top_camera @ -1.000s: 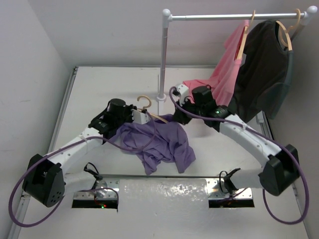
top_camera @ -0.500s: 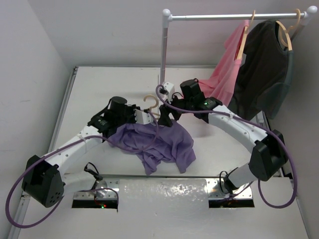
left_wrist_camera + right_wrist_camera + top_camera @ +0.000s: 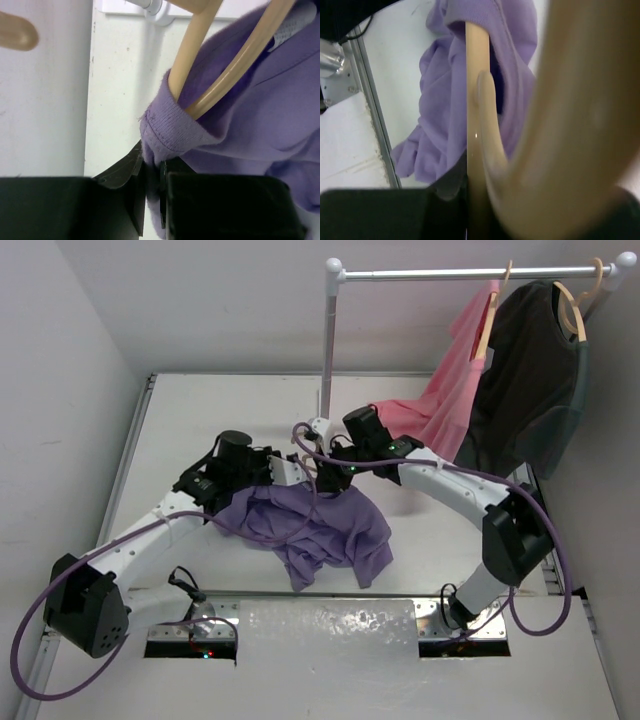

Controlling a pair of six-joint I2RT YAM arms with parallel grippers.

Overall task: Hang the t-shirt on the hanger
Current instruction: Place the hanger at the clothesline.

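The lavender t-shirt (image 3: 320, 525) lies crumpled on the white table between the arms. My left gripper (image 3: 287, 472) is shut on its ribbed collar (image 3: 167, 132), with cloth pinched between the jaws (image 3: 152, 180). Both curved arms of the tan wooden hanger (image 3: 187, 67) run into the neck opening. My right gripper (image 3: 325, 477) is shut on the hanger (image 3: 479, 145) near its hook, which fills the right wrist view, with the t-shirt (image 3: 440, 125) behind it. In the top view the hanger is mostly hidden under the two grippers.
A white rack pole (image 3: 328, 350) stands just behind the grippers, with its base (image 3: 157, 10) close by. A pink garment (image 3: 450, 390) and a dark shirt (image 3: 525, 390) hang on the rail at the back right. A metal strip (image 3: 325, 625) runs along the near edge.
My right arm has swung left from beside the pink garment to the hanger and now grips it. The hanger hook shifted right and is now covered. The left gripper kept hold of the collar.
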